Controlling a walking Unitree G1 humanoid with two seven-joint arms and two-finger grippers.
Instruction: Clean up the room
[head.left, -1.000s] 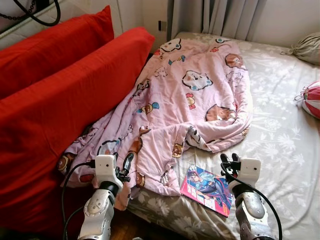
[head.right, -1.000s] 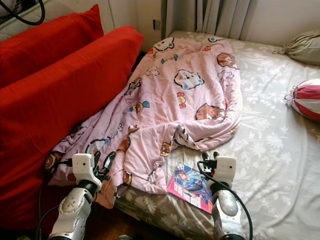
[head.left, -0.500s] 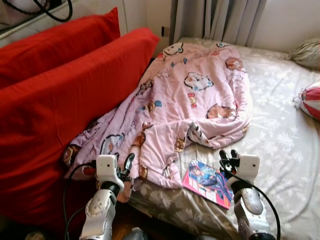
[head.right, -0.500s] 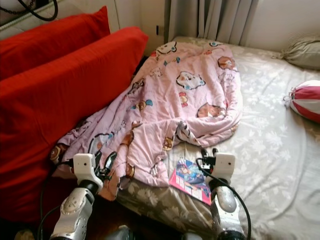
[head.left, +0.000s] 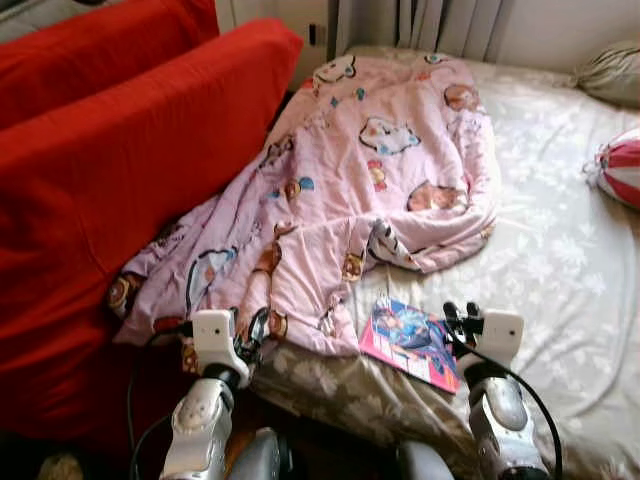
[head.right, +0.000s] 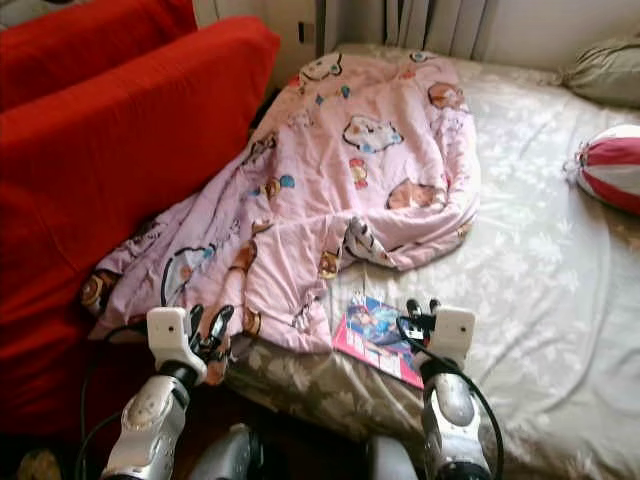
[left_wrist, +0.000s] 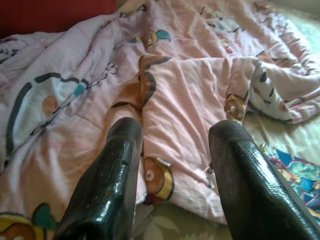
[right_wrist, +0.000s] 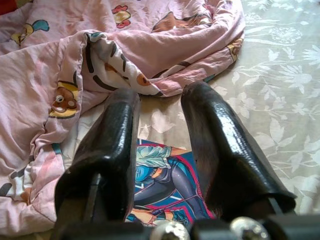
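Bed (head.left: 560, 250) stretches ahead of both my jaws, red cushions (head.left: 130, 150) off beyond my left ones. Pink quilt (head.left: 370, 180) sprawls crumpled across it, its near hem just ahead of my left jaws (left_wrist: 175, 165), which are spread and empty. Smallest is the comic book (right_wrist: 160, 185), flat at the bed's edge, directly under my right jaws (head.left: 459, 312), also parted and empty, its long axis slanting toward me rightward. My right arm is nearer.

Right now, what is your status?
Both grippers open, empty: left gripper, right gripper. Magazine on bed, before right gripper. Pink blanket beside it.
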